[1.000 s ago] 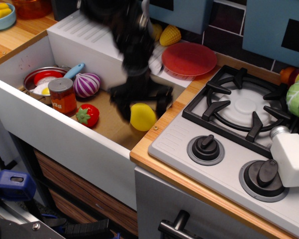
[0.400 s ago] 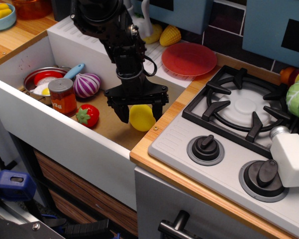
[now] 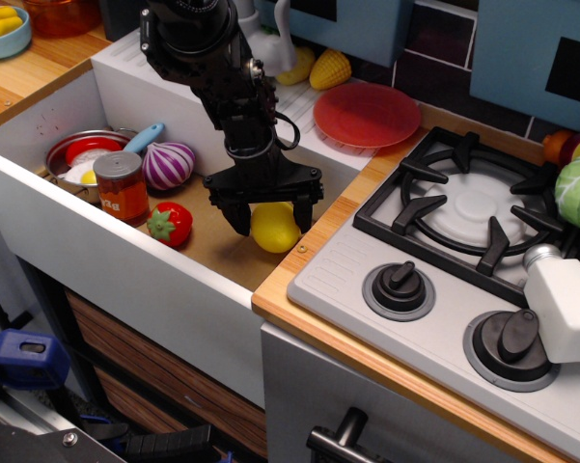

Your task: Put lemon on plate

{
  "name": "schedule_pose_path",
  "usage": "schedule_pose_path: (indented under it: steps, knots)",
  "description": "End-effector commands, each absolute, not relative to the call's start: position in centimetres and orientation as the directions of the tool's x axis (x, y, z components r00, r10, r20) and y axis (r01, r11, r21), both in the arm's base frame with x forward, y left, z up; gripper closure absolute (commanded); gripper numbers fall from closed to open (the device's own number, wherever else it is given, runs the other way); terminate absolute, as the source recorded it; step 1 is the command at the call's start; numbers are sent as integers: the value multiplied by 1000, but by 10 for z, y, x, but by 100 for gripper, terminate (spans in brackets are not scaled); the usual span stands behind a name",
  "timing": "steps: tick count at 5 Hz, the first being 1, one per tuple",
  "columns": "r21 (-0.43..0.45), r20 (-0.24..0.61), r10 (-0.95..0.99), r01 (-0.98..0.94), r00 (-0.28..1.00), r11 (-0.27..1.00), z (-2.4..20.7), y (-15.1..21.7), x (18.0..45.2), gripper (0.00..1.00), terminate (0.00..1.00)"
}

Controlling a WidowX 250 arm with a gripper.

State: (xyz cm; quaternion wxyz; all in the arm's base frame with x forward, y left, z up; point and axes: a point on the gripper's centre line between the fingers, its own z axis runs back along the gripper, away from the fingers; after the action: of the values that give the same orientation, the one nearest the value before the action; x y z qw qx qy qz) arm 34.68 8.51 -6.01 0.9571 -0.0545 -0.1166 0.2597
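Glossy lemon (image 3: 274, 228) could squirt out if your gripper (image 3: 267, 214), jaws spread around it, closes off-centre, far from plate (image 3: 367, 114).

No text or label anywhere can be read

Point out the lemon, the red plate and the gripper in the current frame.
lemon (image 3: 274, 229), the only view, on its glossy yellow front.
plate (image 3: 367, 114), the only view, on its flat centre.
gripper (image 3: 269, 217), the only view, midway between its fingertips.
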Motion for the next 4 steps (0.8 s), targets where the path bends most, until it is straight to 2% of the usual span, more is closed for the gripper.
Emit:
schedule_pose_path:
  steps: [1,2,3,4]
  knots:
    - [-172,224,508,-479,832,861,-52,91,363,100,0]
    - [-114,214,494,-481,843,870,-29,90,354,100,0]
    - [15,235,432,-448,871,894,21,99,343,100,0]
    - [108,272,363,-403,891,909,71,103,349,100,0]
